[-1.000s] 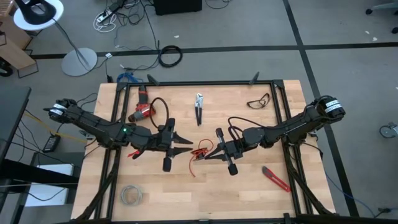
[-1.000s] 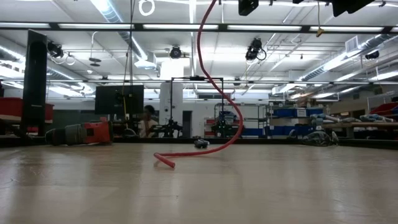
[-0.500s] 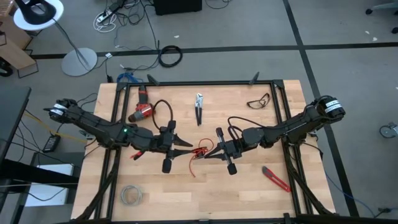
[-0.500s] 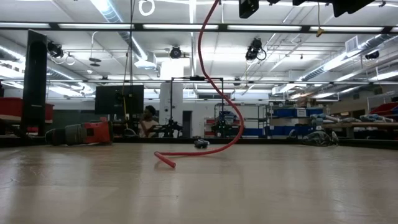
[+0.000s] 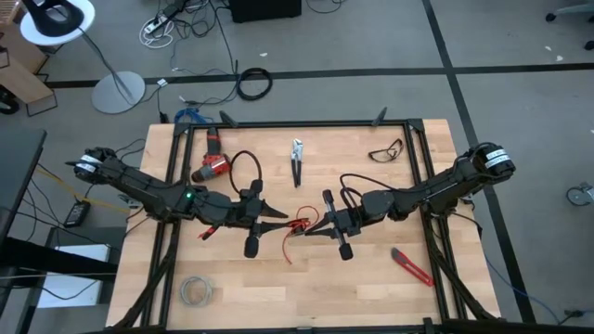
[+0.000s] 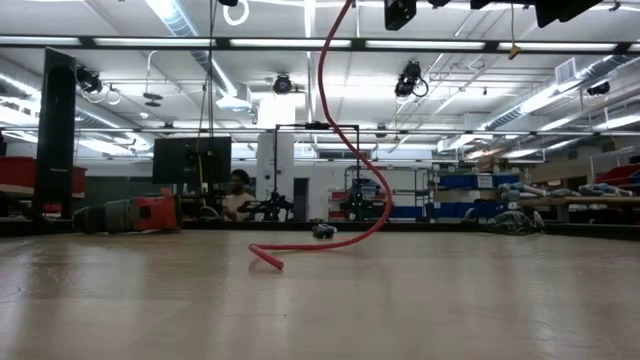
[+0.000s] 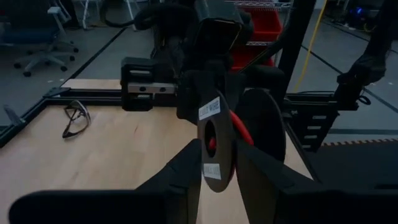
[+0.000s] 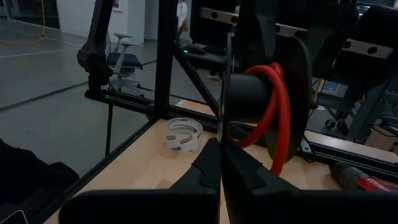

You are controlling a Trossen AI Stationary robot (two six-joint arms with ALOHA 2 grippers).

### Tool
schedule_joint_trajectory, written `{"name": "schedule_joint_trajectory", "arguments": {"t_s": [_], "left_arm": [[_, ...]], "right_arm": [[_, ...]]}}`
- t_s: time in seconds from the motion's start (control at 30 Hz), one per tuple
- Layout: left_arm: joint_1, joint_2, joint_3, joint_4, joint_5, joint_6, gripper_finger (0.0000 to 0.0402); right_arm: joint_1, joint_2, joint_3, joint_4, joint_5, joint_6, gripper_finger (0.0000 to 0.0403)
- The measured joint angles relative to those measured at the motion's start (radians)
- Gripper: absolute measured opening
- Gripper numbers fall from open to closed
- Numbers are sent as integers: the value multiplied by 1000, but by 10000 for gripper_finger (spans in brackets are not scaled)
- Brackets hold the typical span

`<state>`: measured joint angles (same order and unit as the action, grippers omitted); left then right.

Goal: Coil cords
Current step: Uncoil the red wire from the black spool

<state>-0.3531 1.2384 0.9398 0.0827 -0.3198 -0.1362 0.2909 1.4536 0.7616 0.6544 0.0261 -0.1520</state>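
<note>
High view: red cord [image 5: 297, 228] bunched mid-table between left gripper [image 5: 278, 219] and right gripper [image 5: 311, 227], tail trailing toward front edge; both tips at cord, right a shade nearer

Low view: cord [image 6: 330, 130] hangs from above, curves down, free end flat on table [image 6: 450, 300]

Left wrist view: left fingers [image 7: 186, 180] narrowly apart around thin disc [image 7: 217, 146]

Right wrist view: right fingers [image 8: 208, 171] pinched together on a disc's edge – cord [image 8: 277, 106] wound on spool [image 8: 249, 96], axis level
</note>
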Motion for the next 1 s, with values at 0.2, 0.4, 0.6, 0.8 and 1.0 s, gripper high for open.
{"name": "schedule_joint_trajectory", "arguments": {"t_s": [0.2, 0.4, 0.6, 0.8, 1.0], "left_arm": [[0, 0, 0, 0, -8, 5, 76], [0, 0, 0, 0, -14, 34, 31], [1, 0, 0, 0, -26, 54, 5], [12, 4, 0, 1, -27, 59, 2], [13, 4, 0, 8, -27, 80, 1]], "right_arm": [[0, 0, 0, 0, 0, 0, 0], [0, 0, 0, 0, 4, 0, 0], [0, 0, 0, 1, 4, 0, 0], [0, 0, 6, -4, 3, 0, 0], [0, 0, 7, -4, 3, 0, 0]]}}
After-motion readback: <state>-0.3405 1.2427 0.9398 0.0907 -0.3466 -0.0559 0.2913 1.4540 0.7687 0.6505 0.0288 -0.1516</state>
